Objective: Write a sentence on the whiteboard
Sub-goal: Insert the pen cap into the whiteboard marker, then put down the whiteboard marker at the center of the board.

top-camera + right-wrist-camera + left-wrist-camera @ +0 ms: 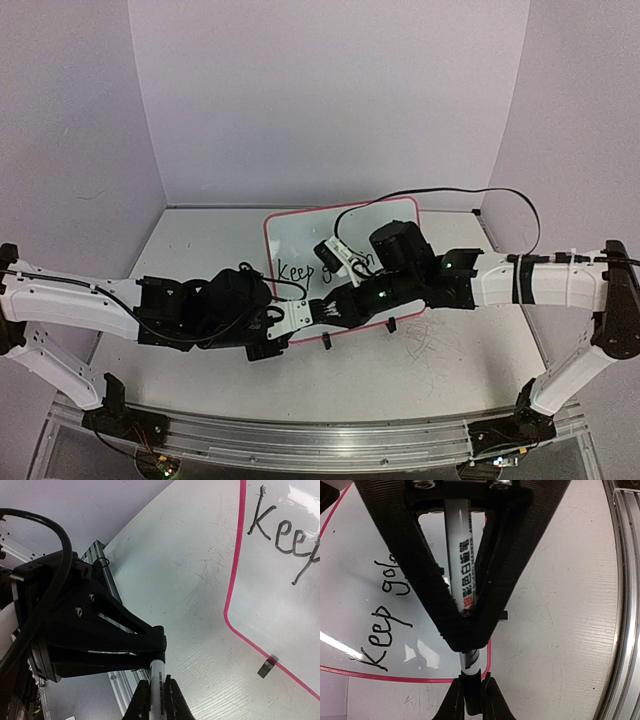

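Observation:
The whiteboard (300, 240), white with a pink border, lies mid-table. The sentence (296, 271) in black marker reads "Keep" and part of a second word; the arms cover the rest. Both grippers meet over the board's near corner, each shut on one marker. My left gripper (471, 697) pinches the marker's (461, 560) black end, with "Keep golo" (385, 620) to its left. My right gripper (156, 700) clamps the white barrel of the marker (158, 672), beside the board's corner (235, 625). In the top view the left gripper (294, 325) and right gripper (338, 305) almost touch.
Two black clip feet (326, 341) (392, 325) stick out from the board's near edge. Old scribbles (430, 345) mark the tabletop at the right. An aluminium rail (320, 440) runs along the front edge. A black cable (440, 195) loops above the right arm. Lilac walls enclose the table.

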Controlling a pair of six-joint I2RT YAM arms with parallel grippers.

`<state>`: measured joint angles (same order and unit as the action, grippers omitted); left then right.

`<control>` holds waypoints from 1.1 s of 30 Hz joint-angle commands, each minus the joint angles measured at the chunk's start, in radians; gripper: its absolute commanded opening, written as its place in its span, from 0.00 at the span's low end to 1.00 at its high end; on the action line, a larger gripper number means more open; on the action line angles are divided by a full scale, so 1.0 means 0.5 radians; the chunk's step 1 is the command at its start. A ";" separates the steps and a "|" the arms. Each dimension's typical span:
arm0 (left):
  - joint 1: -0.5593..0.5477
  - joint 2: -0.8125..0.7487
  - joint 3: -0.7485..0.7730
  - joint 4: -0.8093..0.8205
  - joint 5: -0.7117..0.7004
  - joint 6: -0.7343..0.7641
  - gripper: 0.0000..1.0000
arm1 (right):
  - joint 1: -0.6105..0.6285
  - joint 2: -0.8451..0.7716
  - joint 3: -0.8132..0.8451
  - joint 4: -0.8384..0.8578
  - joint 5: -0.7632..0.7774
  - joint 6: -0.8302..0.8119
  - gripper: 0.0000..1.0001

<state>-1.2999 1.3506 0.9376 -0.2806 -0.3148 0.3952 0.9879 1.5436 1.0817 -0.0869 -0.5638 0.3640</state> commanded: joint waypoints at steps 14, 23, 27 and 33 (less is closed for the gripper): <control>-0.050 -0.302 0.063 0.787 -0.341 -0.108 0.20 | 0.057 -0.290 0.017 0.193 0.246 -0.059 0.00; -0.046 -0.556 0.133 0.594 -0.403 -0.446 0.72 | -0.204 -0.485 0.019 0.012 0.320 -0.168 0.00; -0.045 -0.634 0.123 0.485 -0.412 -0.619 0.75 | -0.259 -0.541 -0.033 -0.026 0.369 -0.211 0.00; 0.255 -0.570 0.150 0.354 -0.045 -1.046 0.77 | -0.314 -0.615 -0.151 -0.032 0.340 -0.249 0.00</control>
<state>-1.2899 1.0441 0.9634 -0.0460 -0.4742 0.0599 0.8451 1.2766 1.0333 -0.0999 -0.3932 0.2712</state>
